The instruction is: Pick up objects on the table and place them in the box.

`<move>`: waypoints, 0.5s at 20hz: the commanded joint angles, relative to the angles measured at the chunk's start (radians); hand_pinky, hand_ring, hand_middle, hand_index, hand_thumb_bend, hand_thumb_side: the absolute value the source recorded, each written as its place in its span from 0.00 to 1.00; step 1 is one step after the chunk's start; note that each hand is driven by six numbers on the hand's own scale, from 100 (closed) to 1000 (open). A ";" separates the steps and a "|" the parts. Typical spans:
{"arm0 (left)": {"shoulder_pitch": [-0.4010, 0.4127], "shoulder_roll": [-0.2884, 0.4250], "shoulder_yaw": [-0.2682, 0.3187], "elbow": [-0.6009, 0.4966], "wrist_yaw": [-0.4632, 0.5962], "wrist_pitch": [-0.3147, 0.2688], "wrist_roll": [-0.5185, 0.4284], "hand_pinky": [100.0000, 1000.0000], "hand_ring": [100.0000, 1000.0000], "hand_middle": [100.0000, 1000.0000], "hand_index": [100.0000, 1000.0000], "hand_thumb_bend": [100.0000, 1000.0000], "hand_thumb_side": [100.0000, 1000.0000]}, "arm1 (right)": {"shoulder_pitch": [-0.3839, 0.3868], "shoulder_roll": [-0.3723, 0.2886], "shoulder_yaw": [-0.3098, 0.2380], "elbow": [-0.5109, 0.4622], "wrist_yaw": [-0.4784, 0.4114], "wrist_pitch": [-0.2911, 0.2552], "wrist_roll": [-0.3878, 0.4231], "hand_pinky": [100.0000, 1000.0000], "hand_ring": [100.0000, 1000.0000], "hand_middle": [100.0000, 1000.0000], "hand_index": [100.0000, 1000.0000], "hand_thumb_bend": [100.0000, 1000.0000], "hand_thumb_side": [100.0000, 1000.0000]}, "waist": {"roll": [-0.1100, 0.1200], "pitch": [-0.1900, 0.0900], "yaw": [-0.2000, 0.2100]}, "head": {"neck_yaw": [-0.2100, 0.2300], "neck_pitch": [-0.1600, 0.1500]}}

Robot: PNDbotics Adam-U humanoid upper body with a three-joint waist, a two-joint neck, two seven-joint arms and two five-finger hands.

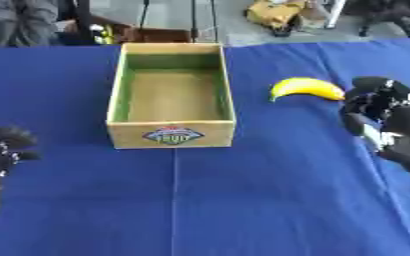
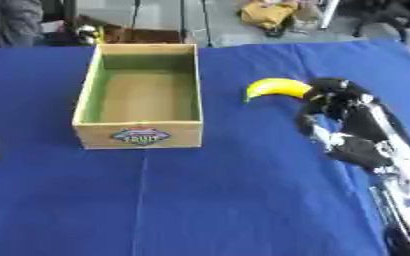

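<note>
Right of center, 1 yellow banana (image 1: pixel 306 87) lies lengthwise left-to-right, its right end at the right hand's (image 2: pixel 340 112) curled, empty fingers; wooden box (image 1: pixel 117 90) sits further left.

The black right hand with silver joints (image 2: pixel 344 117) reaches in from the right edge, fingers curled downward and open and empty. The black left hand (image 1: pixel 0 147) sits idle at the lower left, fingers relaxed.
</note>
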 commanded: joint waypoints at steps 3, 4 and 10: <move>-0.002 0.013 -0.006 -0.010 -0.001 0.000 -0.003 0.61 0.68 0.59 0.67 0.18 1.00 | -0.058 -0.174 -0.007 0.063 0.026 -0.031 0.005 0.60 0.54 0.58 0.75 0.39 0.13 | -0.003 -0.021 0.007 | -0.015 0.011; -0.001 0.014 -0.006 -0.010 -0.001 0.000 -0.003 0.61 0.68 0.59 0.67 0.18 1.00 | -0.076 -0.201 -0.004 0.086 0.031 -0.034 0.010 0.61 0.54 0.58 0.75 0.39 0.13 | -0.004 -0.022 0.009 | -0.017 0.012; -0.001 0.014 -0.014 -0.008 0.000 0.002 -0.011 0.61 0.68 0.59 0.67 0.18 1.00 | -0.205 -0.343 0.037 0.245 0.032 -0.032 0.076 0.63 0.57 0.59 0.74 0.38 0.11 | -0.007 -0.026 0.028 | -0.031 0.016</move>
